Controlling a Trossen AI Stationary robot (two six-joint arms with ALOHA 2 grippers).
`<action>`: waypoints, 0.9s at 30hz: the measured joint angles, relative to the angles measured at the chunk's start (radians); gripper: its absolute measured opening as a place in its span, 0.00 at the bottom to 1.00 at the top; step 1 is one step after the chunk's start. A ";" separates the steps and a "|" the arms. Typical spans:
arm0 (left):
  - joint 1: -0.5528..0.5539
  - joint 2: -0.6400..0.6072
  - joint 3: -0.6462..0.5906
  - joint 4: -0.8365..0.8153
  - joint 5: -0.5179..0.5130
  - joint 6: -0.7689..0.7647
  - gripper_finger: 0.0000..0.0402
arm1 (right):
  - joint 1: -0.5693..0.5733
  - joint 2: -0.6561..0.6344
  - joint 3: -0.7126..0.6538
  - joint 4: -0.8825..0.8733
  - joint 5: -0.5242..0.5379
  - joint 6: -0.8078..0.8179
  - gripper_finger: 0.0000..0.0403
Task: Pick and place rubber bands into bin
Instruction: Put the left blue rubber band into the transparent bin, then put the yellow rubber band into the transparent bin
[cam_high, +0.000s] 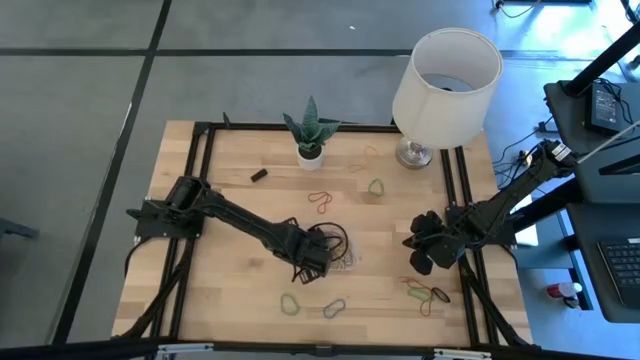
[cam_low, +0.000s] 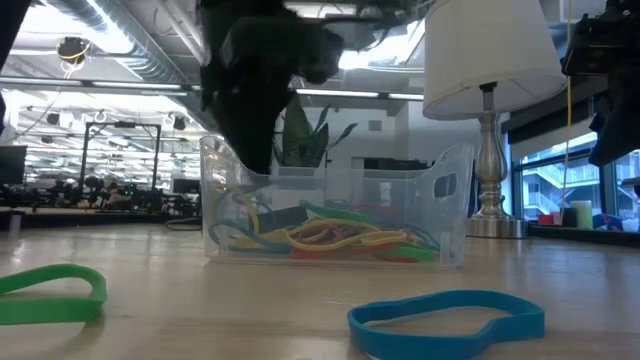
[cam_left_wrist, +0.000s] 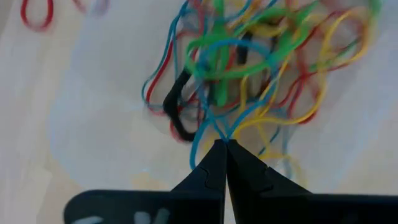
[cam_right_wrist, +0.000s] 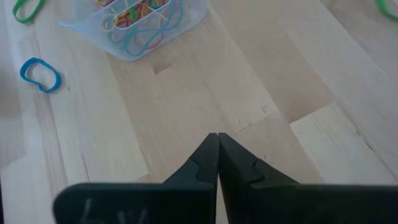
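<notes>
left gripper (cam_high: 318, 252): positioned over the bin (cam_high: 345, 262), near the centre of the table (cam_high: 230, 290), slightly toward the front edge. fingers (cam_left_wrist: 208, 171) together; in the left wrist view the tips pinch a thin blue band (cam_left_wrist: 200, 134) whose strands rise from the tangle of rubber bands (cam_left_wrist: 261, 68) inside the bin. low view: the gripper's dark body hangs above the bin's left end, tip reaching down into it.

bin contents: mixed loops, yellow, red, green, blue, lying along the bottom (cam_low: 330, 238).

right gripper (cam_high: 425, 255): near the right edge of the table, above bare wood, well apart from the bin. fingers (cam_right_wrist: 202, 165) together, nothing between them.

loose bands on table: small cluster (cam_high: 428, 293) near the front-right corner; green loop (cam_high: 290, 303) and blue loop (cam_high: 334, 308) near the front edge; red loop (cam_high: 321, 201) and green loop (cam_high: 376, 186) toward the back, between plant and lamp.

other items: potted plant (cam_high: 310, 135) at the back edge, centre; lamp (cam_high: 445, 80) at the back-right corner; small black block (cam_high: 259, 175) left of the plant.
</notes>
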 joint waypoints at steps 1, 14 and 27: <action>0.000 0.000 -0.009 -0.007 0.002 -0.006 0.00 | 0.000 0.000 0.000 0.000 0.000 0.000 0.03; 0.002 0.000 -0.040 0.042 0.017 -0.023 0.15 | 0.000 0.000 0.000 -0.002 0.000 -0.004 0.03; 0.003 0.000 0.066 -0.046 0.076 0.076 0.33 | -0.018 0.000 0.000 0.014 0.001 -0.026 0.03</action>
